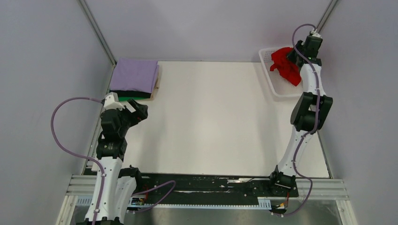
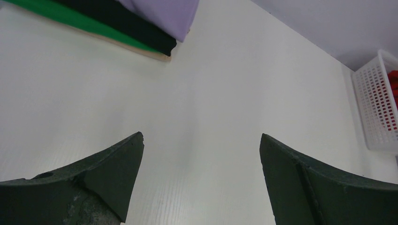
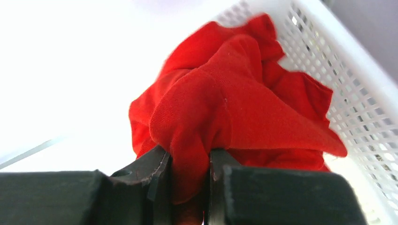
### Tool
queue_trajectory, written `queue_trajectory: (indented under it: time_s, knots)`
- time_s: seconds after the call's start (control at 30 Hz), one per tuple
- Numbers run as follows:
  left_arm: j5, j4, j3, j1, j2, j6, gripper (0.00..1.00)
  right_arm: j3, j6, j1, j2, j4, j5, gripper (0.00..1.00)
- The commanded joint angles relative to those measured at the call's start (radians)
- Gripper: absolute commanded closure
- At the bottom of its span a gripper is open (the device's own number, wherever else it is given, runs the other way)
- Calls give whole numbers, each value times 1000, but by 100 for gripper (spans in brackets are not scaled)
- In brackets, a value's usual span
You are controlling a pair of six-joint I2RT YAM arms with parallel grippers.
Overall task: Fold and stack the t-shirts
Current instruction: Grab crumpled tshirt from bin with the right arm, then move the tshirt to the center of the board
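Pincers: your R gripper (image 3: 190,159) clamps red tee (image 3: 234,108) at white basket (image 3: 356,84); L gripper (image 2: 201,138) gapes wide over table (image 2: 211,84), near folded tees (image 2: 159,16).

Soft matt red cloth tee (image 3: 234,108); glossy white plastic mesh basket (image 3: 356,84).

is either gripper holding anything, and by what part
The right gripper pinches a bunched fold of the red t-shirt; the left gripper is open and empty.

**Two far corners taken**

On the table (image 1: 211,117), the folded t-shirts (image 1: 135,77) lie piled at 11 o'clock. The basket (image 1: 280,90) sits at 1 o'clock, with the bunched t-shirt (image 1: 285,64) over it, pinched in the right gripper (image 3: 190,161).
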Motion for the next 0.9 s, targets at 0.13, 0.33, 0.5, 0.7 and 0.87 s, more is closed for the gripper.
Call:
queue_trajectory:
  time_s: [0.13, 0.33, 0.5, 0.7, 0.87]
  knots:
    - [30, -18, 33, 1, -14, -40, 0, -224, -46, 64, -621, 163, -442, 100]
    - [38, -102, 83, 0, 7, -70, 0, -310, 6, 230, -803, 149, -717, 98]
    - [65, -114, 86, 1, 5, -85, 0, -326, -9, 456, -861, 95, -840, 97]
    - [83, -129, 90, 1, 16, -106, 0, -533, -46, 567, -909, 32, -808, 86]
    - [103, -127, 94, 1, 46, -123, 0, -948, -80, 557, -971, 29, -448, 76]
